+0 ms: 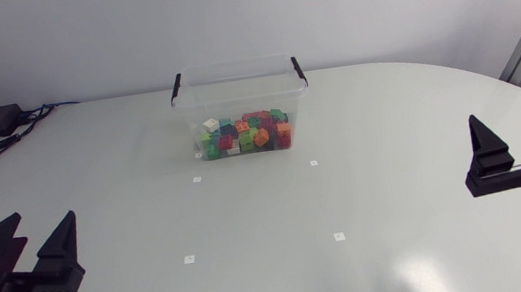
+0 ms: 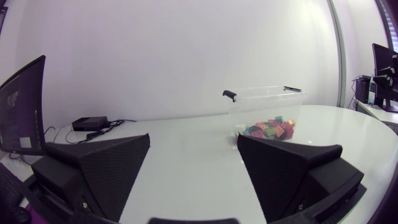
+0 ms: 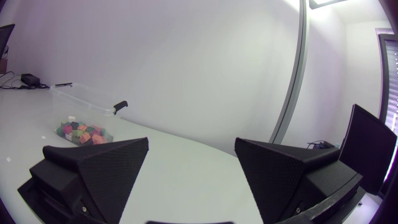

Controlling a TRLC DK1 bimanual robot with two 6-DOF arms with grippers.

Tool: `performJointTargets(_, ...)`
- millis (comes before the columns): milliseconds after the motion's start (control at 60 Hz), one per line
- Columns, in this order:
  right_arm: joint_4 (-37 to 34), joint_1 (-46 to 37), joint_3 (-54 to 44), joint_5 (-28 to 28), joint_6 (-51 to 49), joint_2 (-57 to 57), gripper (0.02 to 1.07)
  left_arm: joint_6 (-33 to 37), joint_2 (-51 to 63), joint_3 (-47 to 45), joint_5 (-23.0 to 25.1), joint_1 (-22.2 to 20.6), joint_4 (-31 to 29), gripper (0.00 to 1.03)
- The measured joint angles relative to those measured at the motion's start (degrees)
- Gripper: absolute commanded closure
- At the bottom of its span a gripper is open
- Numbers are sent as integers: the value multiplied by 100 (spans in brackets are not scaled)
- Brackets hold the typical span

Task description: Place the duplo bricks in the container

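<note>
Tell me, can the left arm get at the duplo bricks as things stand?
Probably yes: the duplo bricks lie in a container that looks lidless, nothing stands between it and the left gripper, whose fingers are open.

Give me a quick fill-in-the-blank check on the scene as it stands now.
1. The multicoloured duplo bricks lie ___ the clear plastic container.
2. The container's two handles are coloured ___.
3. The matte black left end effector and right end effector both stand with jaws ___.
Missing words: inside; black; open.
</note>
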Motion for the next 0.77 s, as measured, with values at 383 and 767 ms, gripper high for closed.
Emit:
performJointTargets(383, -520, -483, -835, -876, 1082, -1117, 7, -289, 0, -70, -376, -302, 173, 8)
performJointTargets(767, -684, -651, -1137, -1139, 1499, -1504, 7, -411, 2, -144, -461, -398, 195, 7)
